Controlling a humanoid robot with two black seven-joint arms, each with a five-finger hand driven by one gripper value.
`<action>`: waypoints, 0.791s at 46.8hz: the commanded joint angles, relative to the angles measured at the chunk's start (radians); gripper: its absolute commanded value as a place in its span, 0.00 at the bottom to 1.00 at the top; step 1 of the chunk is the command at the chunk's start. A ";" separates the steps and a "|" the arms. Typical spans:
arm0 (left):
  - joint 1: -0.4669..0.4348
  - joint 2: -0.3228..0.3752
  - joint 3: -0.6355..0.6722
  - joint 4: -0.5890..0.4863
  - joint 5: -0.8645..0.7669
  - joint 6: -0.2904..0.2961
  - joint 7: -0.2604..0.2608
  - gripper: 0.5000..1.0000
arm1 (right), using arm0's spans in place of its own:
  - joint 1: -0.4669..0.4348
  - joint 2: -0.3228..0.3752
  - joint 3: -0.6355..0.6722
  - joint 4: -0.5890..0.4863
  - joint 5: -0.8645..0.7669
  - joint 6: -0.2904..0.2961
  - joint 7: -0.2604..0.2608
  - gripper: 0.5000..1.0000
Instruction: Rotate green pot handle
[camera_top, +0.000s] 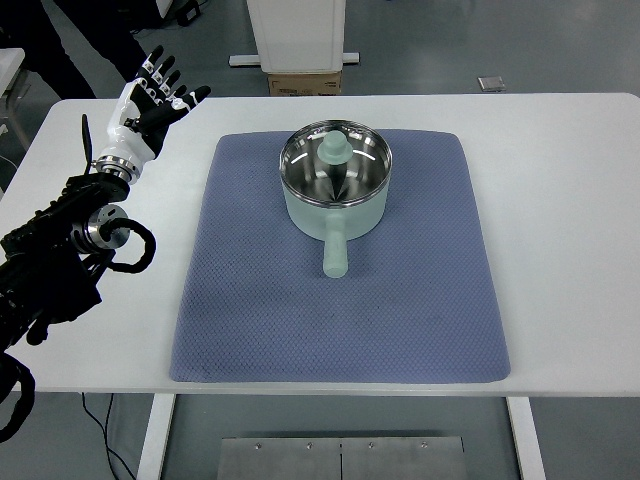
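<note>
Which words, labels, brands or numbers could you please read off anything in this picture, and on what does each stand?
None can be read.
The pale green metal pot and the blue textured mat show no print.
The brown cardboard box behind the white table bears a pale patch, too small to read.

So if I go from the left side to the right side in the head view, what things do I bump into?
Robot's left hand, fingers spread → bare white table → left edge of the blue mat → green pot with its handle pointing toward the near edge → more mat → bare table again on the right.
</note>
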 joint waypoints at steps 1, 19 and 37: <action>-0.002 0.005 0.000 -0.009 0.045 -0.002 0.000 1.00 | 0.000 0.000 0.000 0.002 0.000 0.000 0.000 1.00; -0.080 0.125 0.002 -0.153 0.223 -0.050 0.000 1.00 | 0.000 0.000 0.000 -0.001 0.000 0.000 0.000 1.00; -0.132 0.179 0.002 -0.216 0.424 -0.048 0.000 1.00 | 0.000 0.000 0.000 -0.001 0.000 0.000 0.000 1.00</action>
